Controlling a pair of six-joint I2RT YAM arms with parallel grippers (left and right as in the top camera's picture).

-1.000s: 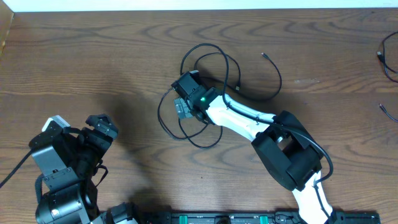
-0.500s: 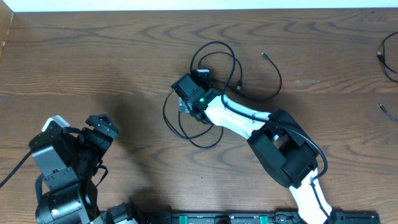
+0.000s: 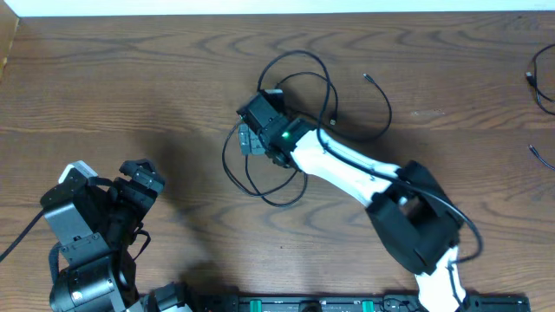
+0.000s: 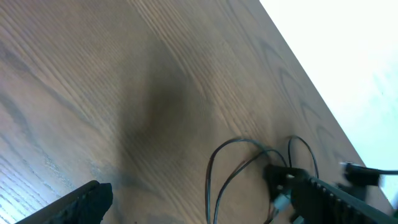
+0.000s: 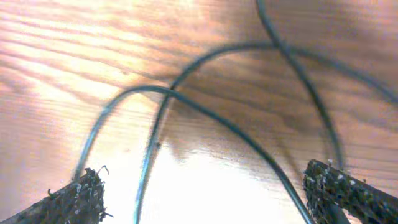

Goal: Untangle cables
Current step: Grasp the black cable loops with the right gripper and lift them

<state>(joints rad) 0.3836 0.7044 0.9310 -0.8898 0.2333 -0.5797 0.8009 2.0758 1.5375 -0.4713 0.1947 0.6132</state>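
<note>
Left arm [image 3: 82, 225]: folded back at the near left corner of the table, links stacked close over its base.
Left gripper [image 3: 140, 180]: held above the surface, pointing toward the table's middle; jaws wide apart.
Left fingers [image 4: 84, 200]: dark tips at the two lower corners of the wrist view, well apart.
Right arm [image 3: 338, 165]: stretched diagonally from the near right edge toward the table's centre; white forearm link straight.
Elbow housing [image 3: 414, 227]: black, bent behind the forearm.
Right wrist [image 3: 282, 139]: black, with a green light lit.
Right gripper [image 3: 250, 130]: low over the surface, head angled toward the far left; jaws fully spread.
Right fingers [image 5: 78, 198]: rough-textured tips at both lower corners of the wrist view, well apart.
</note>
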